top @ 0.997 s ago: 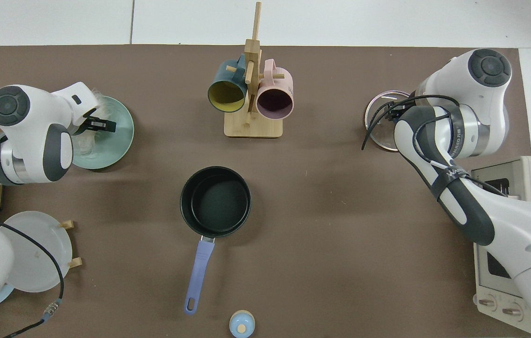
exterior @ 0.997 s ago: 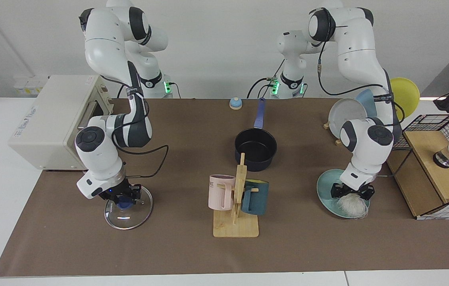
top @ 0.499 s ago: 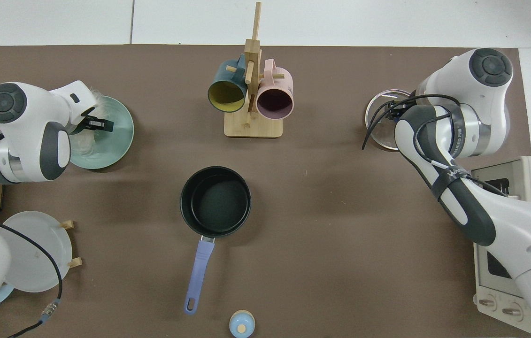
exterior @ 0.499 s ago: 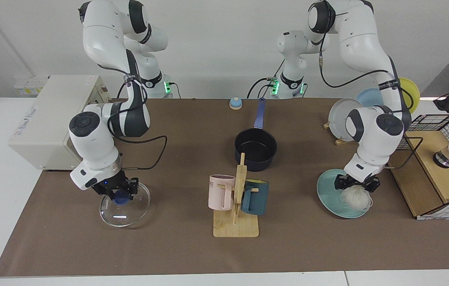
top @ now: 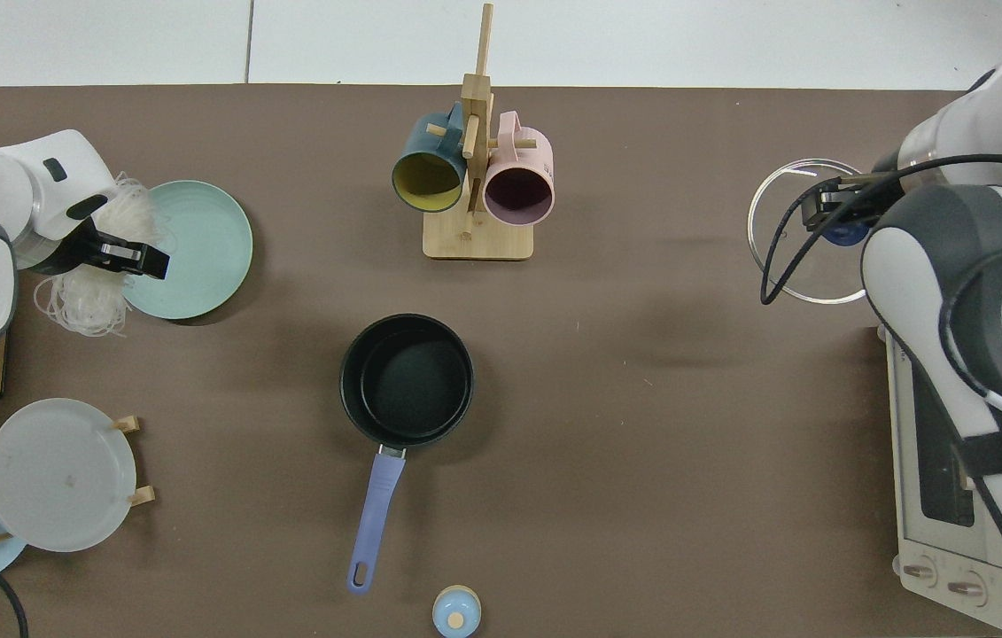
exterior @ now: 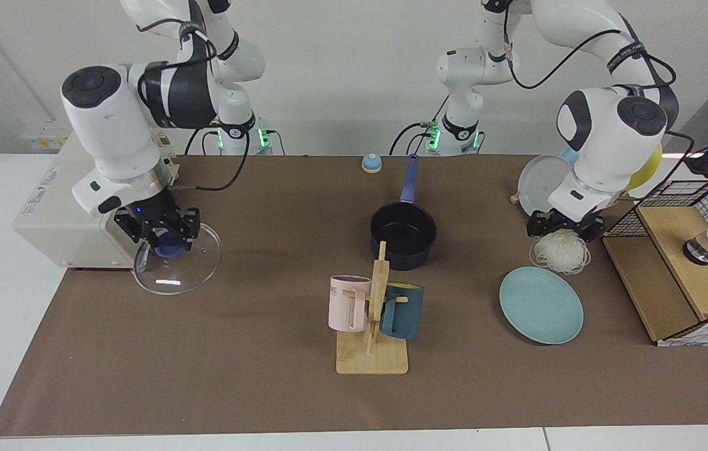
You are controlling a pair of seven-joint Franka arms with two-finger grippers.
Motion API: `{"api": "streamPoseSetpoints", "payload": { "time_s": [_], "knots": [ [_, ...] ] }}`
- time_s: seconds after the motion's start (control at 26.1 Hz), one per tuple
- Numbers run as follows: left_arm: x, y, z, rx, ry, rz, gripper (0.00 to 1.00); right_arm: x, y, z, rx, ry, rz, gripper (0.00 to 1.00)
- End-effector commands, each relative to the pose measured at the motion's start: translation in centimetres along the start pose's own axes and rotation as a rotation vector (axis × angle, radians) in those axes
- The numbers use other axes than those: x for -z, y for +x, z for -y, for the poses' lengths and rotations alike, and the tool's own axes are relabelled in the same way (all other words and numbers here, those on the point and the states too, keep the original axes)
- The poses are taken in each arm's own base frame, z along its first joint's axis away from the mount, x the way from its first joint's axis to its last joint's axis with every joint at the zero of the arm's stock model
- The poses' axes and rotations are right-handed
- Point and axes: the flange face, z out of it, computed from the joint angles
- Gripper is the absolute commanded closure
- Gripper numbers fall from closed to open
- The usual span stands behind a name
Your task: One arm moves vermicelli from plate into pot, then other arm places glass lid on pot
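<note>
Facing view, our left gripper (exterior: 559, 227) jaws pinching vermicelli (exterior: 559, 254) above desk (exterior: 266, 376) beside bare plate (exterior: 541, 305), our right gripper (exterior: 163, 233) jaws pinching glass lid (exterior: 177, 266) aloft, open room around pot (exterior: 403, 235)

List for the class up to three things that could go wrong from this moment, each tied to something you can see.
1. Loose strands hang from the vermicelli under the left gripper; some might drop short of the pot.
2. The right gripper holds the glass lid by its knob, tilted; it might slip or swing.
3. The mug rack stands close in front of the pot; a low-carried lid could clip it.
</note>
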Motion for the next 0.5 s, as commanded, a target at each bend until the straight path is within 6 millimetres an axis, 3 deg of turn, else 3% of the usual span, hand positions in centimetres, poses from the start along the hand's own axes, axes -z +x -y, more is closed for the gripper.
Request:
{"api": "streamPoseSetpoints", "payload": {
  "time_s": [0.0, 0.19, 0.46],
  "knots": [
    [0.1, -2.9, -4.2, 0.048, -0.014, 0.017, 1.00, 3.3, -2.6, -1.2, 0.022, -0.008, 0.013, 1.00],
    [0.1, -3.1, -8.2, 0.081, -0.014, 0.019, 1.00, 4.0, -3.3, -1.6, 0.014, -0.022, 0.034, 1.00],
    [0.4, -2.3, -16.8, 0.151, -0.033, -0.026, 1.00, 4.0, -3.2, -0.8, 0.020, -0.021, 0.027, 1.00]
  ]
}}
